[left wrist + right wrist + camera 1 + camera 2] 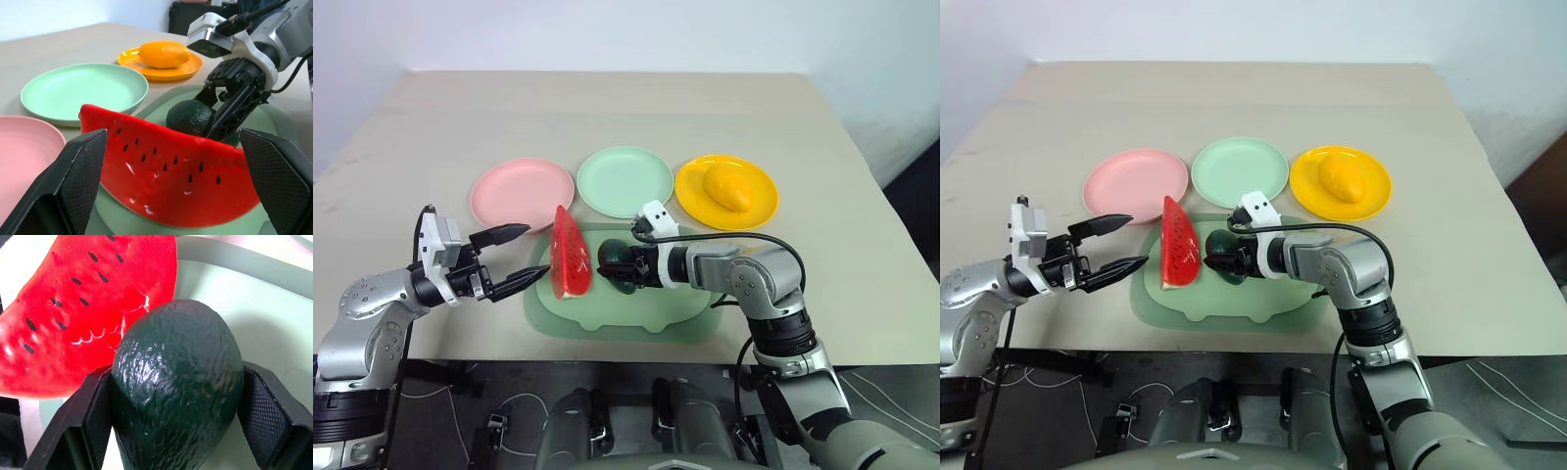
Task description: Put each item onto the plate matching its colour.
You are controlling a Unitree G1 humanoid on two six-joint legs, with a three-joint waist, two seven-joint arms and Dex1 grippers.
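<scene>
The right gripper [619,266] is clenched on the avocado [178,382], which sits on the mat [671,318], probably to carry it to the green plate [625,181]. The left gripper [514,257] waits with its fingers apart near the watermelon [571,255].

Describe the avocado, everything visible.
The avocado is a dark green toy fruit with pebbled, slightly glossy skin, egg-shaped and whole. It sits on the translucent green mat, just beside the watermelon wedge. The right hand is shut on it, one black finger pressed against each side.
</scene>
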